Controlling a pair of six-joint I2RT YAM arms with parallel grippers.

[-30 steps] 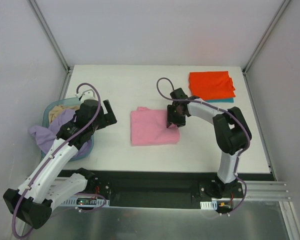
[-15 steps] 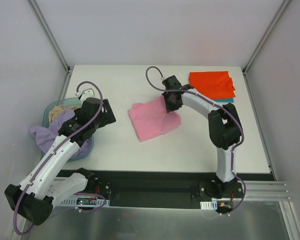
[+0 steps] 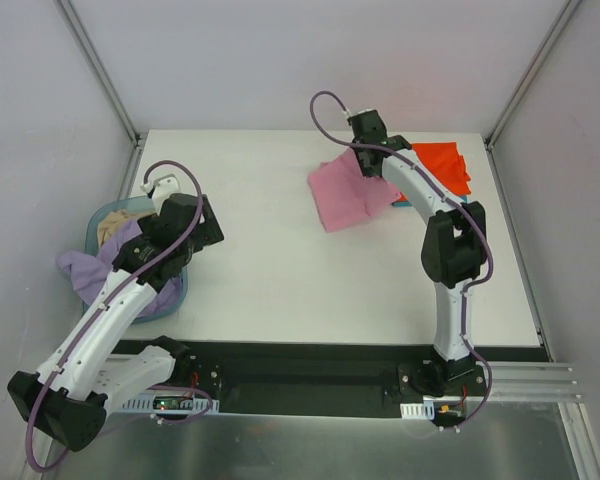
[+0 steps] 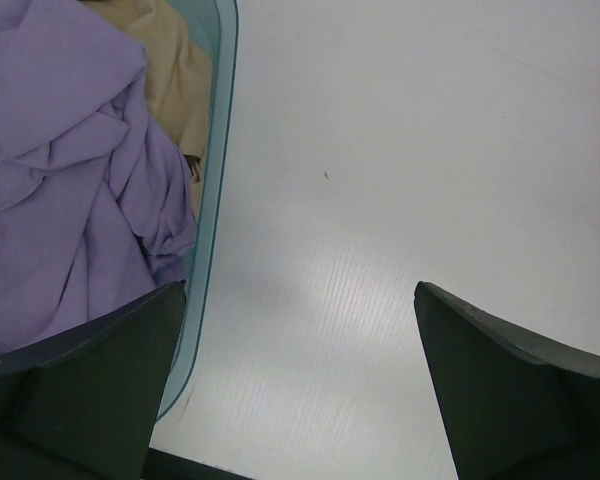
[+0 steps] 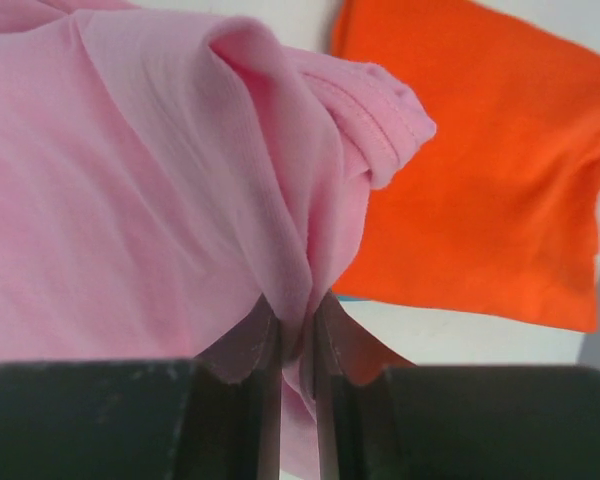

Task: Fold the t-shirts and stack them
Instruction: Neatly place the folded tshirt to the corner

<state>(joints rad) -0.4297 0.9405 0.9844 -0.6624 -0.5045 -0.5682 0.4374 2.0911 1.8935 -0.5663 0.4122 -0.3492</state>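
Right wrist: pink t-shirt [image 5: 130, 180] bunched and pinched between the right jaws.

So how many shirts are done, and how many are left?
The orange shirt lies folded at the far right, so that looks done. The right gripper is pinching the pink shirt, bunched up beside the orange one. The purple shirt is crumpled in the blue basket, with a tan cloth, not yet folded. The left gripper hangs open next to it.
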